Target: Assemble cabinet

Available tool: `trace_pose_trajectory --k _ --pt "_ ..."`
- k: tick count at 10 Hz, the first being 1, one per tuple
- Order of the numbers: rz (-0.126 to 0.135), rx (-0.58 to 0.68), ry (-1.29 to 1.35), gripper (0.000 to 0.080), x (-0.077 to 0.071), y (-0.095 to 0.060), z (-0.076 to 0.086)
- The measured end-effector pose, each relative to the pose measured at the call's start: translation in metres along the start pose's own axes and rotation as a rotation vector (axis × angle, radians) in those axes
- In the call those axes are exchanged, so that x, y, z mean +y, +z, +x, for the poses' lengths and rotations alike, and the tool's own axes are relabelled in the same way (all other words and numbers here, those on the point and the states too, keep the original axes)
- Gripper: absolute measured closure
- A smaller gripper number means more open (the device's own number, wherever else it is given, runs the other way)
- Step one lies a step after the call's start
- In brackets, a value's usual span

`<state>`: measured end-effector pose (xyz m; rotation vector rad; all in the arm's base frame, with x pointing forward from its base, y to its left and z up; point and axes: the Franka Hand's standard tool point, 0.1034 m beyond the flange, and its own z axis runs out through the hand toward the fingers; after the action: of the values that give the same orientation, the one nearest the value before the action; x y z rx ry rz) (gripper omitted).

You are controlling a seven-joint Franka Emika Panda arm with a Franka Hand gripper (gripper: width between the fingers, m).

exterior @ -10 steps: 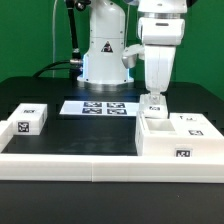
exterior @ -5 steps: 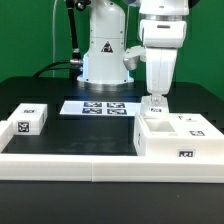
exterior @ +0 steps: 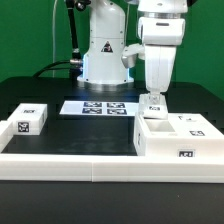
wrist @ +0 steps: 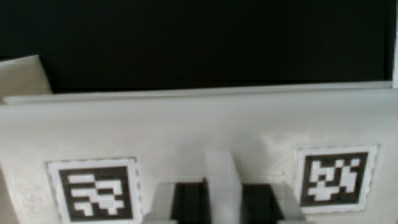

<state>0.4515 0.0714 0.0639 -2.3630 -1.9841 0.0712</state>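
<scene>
The cabinet (exterior: 178, 138) is the large white tagged box at the exterior view's right, its open top showing insets. My gripper (exterior: 155, 101) points straight down over the cabinet's far left corner. It looks shut on a small white tagged part (exterior: 155, 97) held upright just above the box. In the wrist view, white tagged surfaces (wrist: 196, 130) fill the lower part of the frame. A narrow white strip (wrist: 222, 200) sits between my two dark fingers (wrist: 187, 205). Another small white tagged part (exterior: 30, 120) lies on the table at the exterior view's left.
The marker board (exterior: 95, 107) lies flat at the table's middle in front of the robot base (exterior: 105, 60). A long low white rail (exterior: 90, 165) runs along the front edge. The table is black.
</scene>
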Motion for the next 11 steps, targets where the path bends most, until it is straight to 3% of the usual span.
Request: trace_pose_trajectory --k 11 --pt "-0.004 0.002 0.011 0.0729 0.0055 -0.0004 -0.0035"
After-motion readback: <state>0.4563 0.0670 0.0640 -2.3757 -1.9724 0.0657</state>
